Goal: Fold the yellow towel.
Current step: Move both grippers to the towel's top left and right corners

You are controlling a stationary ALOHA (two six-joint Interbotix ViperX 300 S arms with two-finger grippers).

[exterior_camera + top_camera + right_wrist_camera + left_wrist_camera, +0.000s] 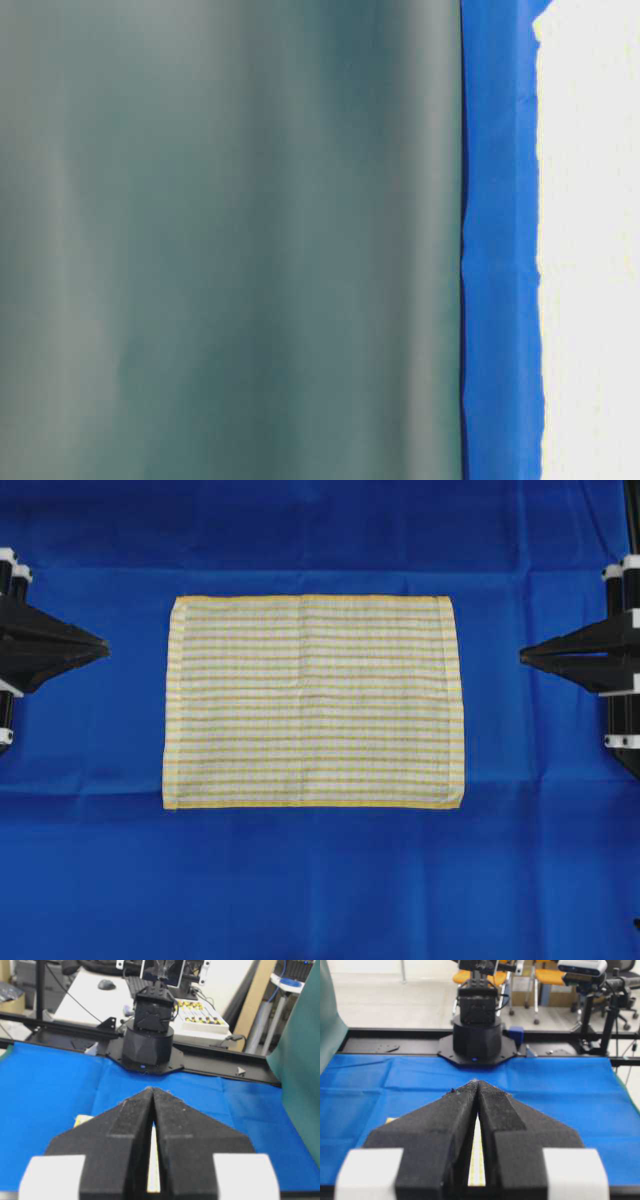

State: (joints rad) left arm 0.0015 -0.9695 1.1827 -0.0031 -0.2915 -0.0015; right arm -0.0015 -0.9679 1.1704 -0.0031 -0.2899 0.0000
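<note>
Left gripper: the left gripper sits at the left edge of the overhead view, jaws clenched together on nothing, tips pointing toward the cloth and well apart from it.
Right gripper: the right gripper mirrors it on the right edge, also closed and empty, well apart from the cloth.
Towel position: the yellow towel lies spread flat and unfolded in the middle of the blue cloth, between the two grippers, long sides running left to right.
Towel surface: a few faint creases show; no corner is lifted or turned over.
Likely handling: it looks thin, light and limp, so it should drape and sag from any held point instead of keeping its shape; a single grip would probably let it bunch.
Where to grip: the solid yellow hem at the corners seems the best hold, one corner per gripper, pinching only the towel and not the blue cloth beneath.
Risk: a shallow pinch may slip off the flat hem.
</note>
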